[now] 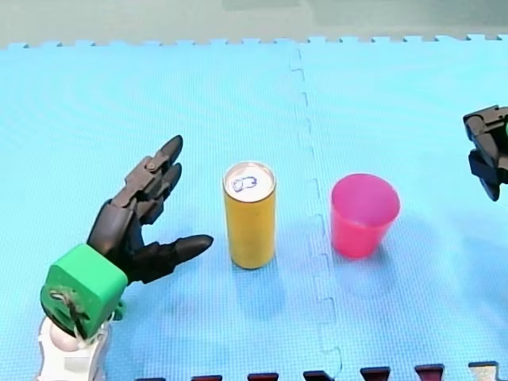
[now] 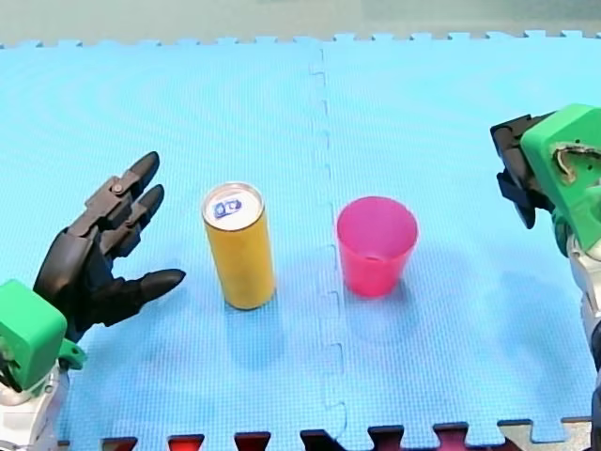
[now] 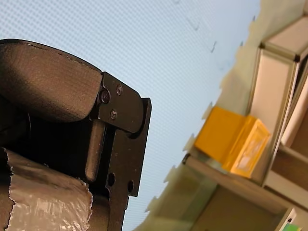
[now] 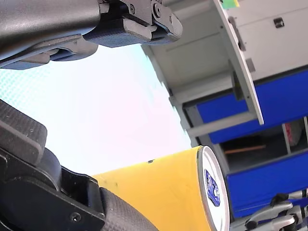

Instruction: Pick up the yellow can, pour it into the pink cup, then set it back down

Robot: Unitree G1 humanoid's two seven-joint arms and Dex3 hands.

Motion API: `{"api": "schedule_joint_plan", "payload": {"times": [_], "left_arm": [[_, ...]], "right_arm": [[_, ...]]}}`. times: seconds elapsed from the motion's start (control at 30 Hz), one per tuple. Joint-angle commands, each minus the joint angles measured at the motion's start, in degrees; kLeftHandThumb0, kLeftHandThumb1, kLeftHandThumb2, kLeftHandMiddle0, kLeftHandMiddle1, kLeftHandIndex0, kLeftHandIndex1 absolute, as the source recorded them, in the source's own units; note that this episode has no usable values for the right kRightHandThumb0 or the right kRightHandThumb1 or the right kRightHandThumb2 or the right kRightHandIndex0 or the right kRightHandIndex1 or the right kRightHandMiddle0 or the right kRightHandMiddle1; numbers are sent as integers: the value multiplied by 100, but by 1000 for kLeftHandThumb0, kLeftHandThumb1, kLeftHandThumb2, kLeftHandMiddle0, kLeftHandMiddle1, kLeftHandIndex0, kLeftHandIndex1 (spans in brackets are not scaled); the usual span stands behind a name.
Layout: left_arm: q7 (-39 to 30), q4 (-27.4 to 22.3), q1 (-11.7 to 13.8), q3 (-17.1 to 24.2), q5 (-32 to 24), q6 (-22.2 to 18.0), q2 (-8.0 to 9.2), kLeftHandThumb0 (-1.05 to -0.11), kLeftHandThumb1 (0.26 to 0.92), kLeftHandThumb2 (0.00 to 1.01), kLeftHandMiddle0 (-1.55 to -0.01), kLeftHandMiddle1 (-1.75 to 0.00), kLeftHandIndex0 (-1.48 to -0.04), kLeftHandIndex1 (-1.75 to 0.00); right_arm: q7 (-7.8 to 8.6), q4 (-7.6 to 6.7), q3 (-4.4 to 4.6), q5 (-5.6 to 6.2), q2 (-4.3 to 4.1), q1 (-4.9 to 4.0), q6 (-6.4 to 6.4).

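Well, the yellow can (image 1: 250,218) stood upright just right of the left hand (image 1: 147,218), apart from it, and that hand held nothing, uncurled. One can, one pink cup (image 1: 363,216) beside it, both on the blue foam mat (image 1: 238,95). The right hand (image 1: 488,151) hung far right; it was empty, but whether open or closed I couldn't tell. Blue-fronted cabinets (image 4: 269,101) lay beyond.

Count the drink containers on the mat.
2. The yellow can stands upright near the middle of the mat, beside the open left hand, untouched. The pink cup stands upright apart from it, toward the right hand. None seems hidden.
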Motion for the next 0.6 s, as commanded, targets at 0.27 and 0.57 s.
{"api": "schedule_joint_plan", "payload": {"times": [0.27,0.57], "left_arm": [[-17,-40,46,4,-27,-23,36,-973,747,1,-218,0,-229,0],[31,-63,52,-16,21,1,62,-975,749,1,-220,-1,-225,0]], "right_arm": [[-14,-10,69,-39,-29,-44,36],[-15,-8,80,-44,-22,-52,42]]}}
